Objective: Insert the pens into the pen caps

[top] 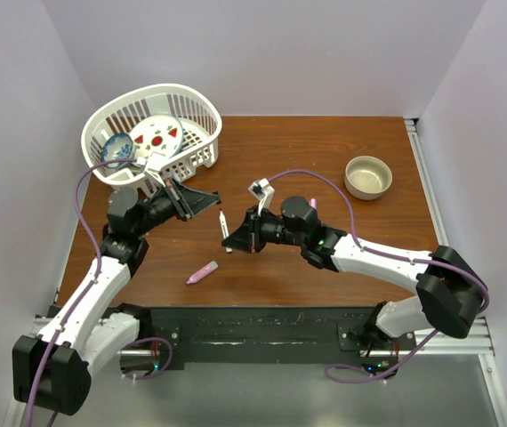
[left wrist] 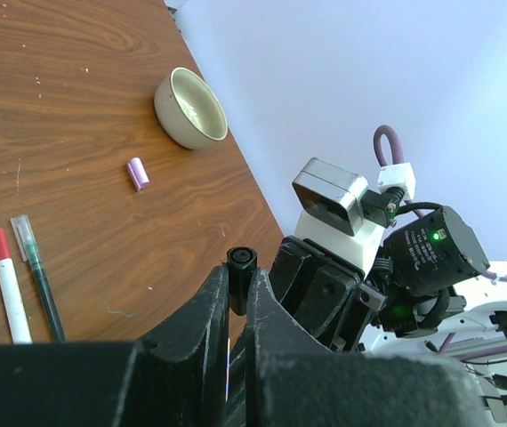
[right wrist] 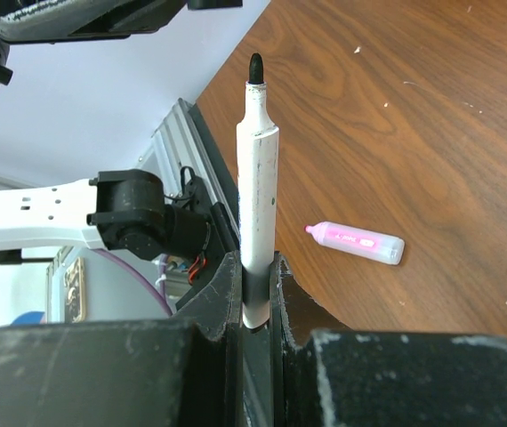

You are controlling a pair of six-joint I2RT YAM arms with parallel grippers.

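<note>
My right gripper [right wrist: 255, 267] is shut on a white pen [right wrist: 258, 178], which stands upright between its fingers with its bare dark tip pointing away. My left gripper [left wrist: 240, 280] is shut on a short black pen cap [left wrist: 241, 265], open end outward. In the top view the left gripper [top: 207, 201] and right gripper [top: 236, 238] face each other a short gap apart above the table's middle. A pink pen [top: 202, 272] lies on the wood near the front. A white pen with a red end [left wrist: 9, 285] and a green pen [left wrist: 38, 280] lie side by side. A purple-pink cap [left wrist: 138, 173] lies apart.
A white basket [top: 202, 120] with a plate and a bowl in it stands at the back left. A beige bowl [top: 368, 176] sits at the back right. The table's metal rail [top: 427, 191] runs along the right side.
</note>
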